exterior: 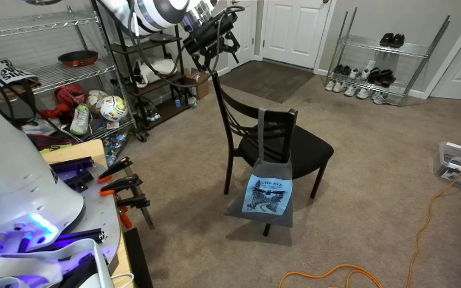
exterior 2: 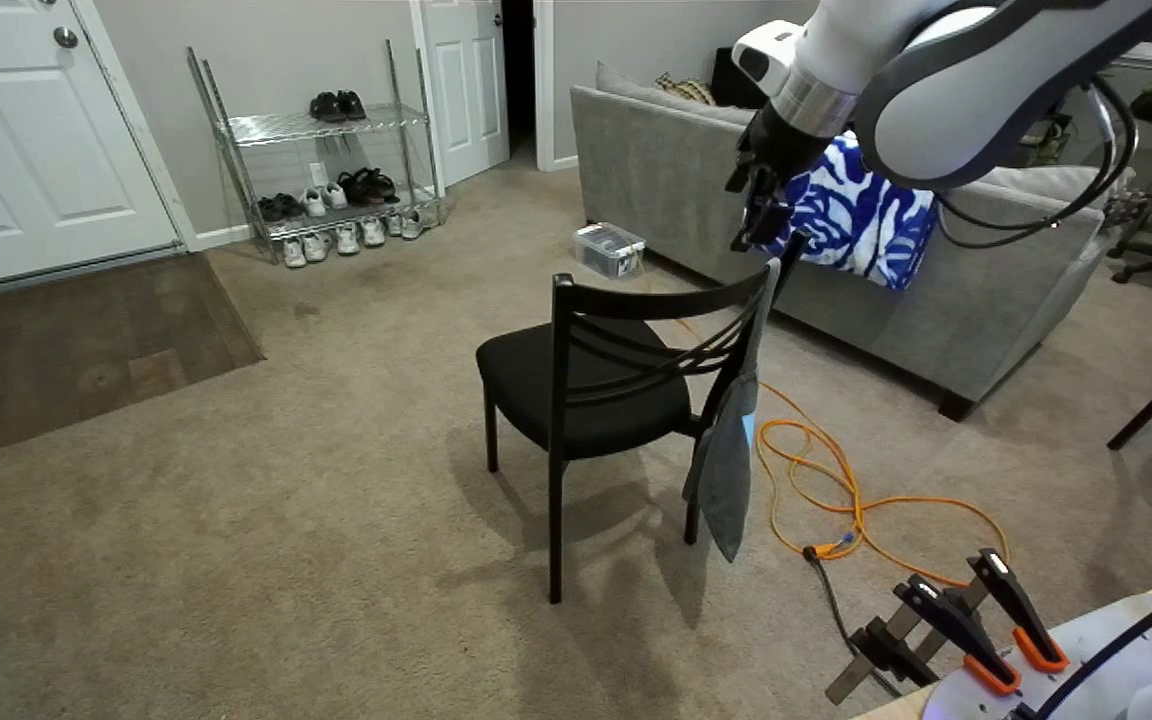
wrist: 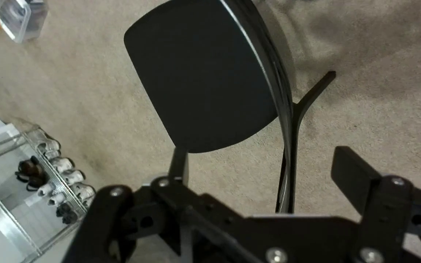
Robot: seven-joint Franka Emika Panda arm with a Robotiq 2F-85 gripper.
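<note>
In the wrist view we see the tool (wrist: 264, 166) spread wide and gripping nothing, with the black chair (wrist: 203, 73) below it — its backrest (wrist: 284, 106) shows between the fingers (wrist: 353, 179), how close we cannot tell. In both exterior views a gray tote bag (exterior: 268, 196) hangs from that backrest; shoes (exterior: 353, 73) sit on a wire rack (exterior: 362, 42) near the wall (exterior: 394, 16).

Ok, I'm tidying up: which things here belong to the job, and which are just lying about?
Likely the job: open gripper; chair, nearest it; perhaps the gray tote bag hung on its back.

Likely just about: orange cord, plastic bin, shoes, frying pan, ball.
</note>
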